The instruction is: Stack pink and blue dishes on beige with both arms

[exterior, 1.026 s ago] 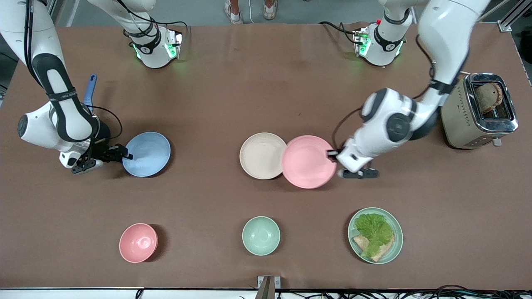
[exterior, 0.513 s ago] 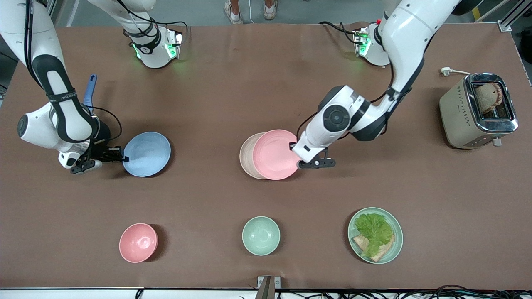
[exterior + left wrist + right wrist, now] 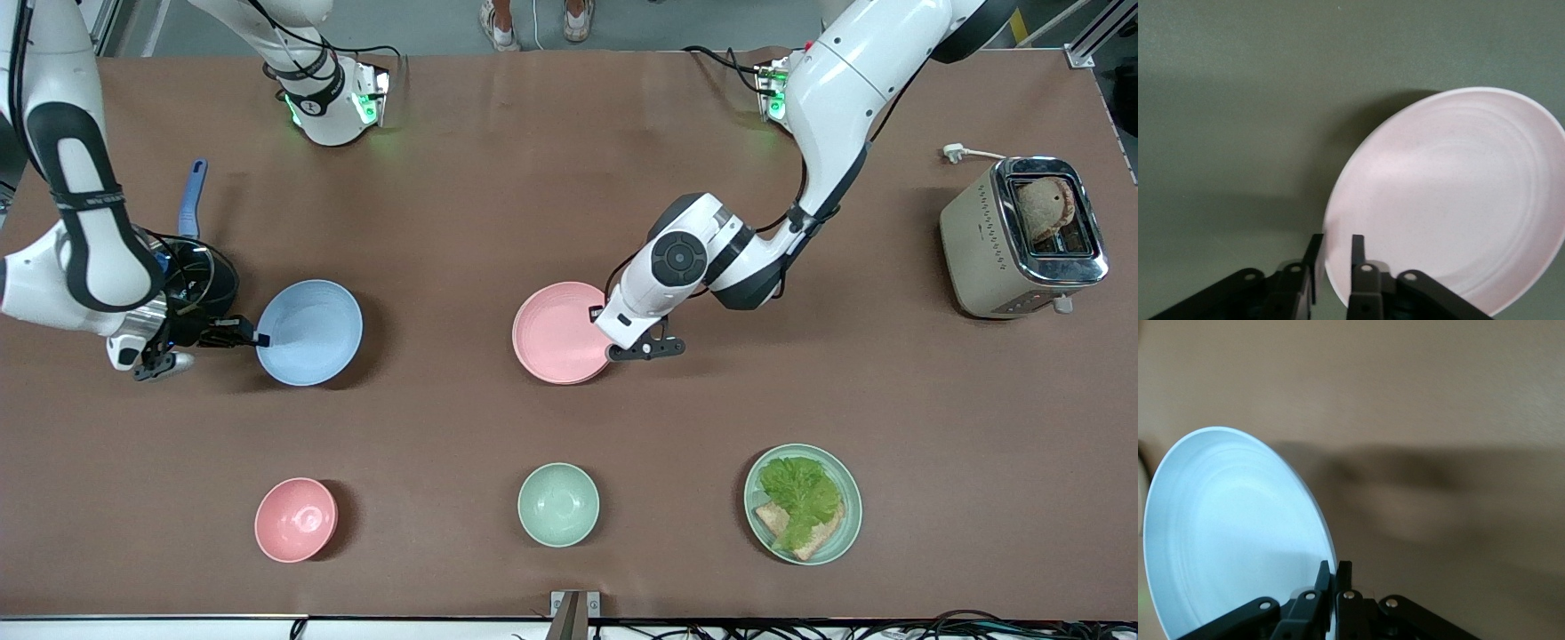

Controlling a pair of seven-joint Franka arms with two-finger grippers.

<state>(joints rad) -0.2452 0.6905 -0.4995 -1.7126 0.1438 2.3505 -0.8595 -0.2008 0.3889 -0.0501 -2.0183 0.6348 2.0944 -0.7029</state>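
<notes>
Right gripper point(image 3: 258, 339) is pinching the rim of the pale blue round matte plate point(image 3: 309, 332) toward the right arm's end. Left gripper point(image 3: 603, 331), fingers point(image 3: 1357, 257) slightly parted around the rim, is straddling the pale pink round matte plate point(image 3: 558, 332) mid-table; the beige plate is hidden.

Brown table point(image 3: 533, 178) under even light, grey floor point(image 3: 427, 27)

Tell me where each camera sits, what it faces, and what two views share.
Front view: high across the table, facing both arms; left gripper, right gripper.
Left wrist view: on the left wrist, facing the pink plate; its fingers straddle the rim.
Right wrist view: on the right wrist, fingers pinching the blue plate.
Shared: each plate also appears in front.
</notes>
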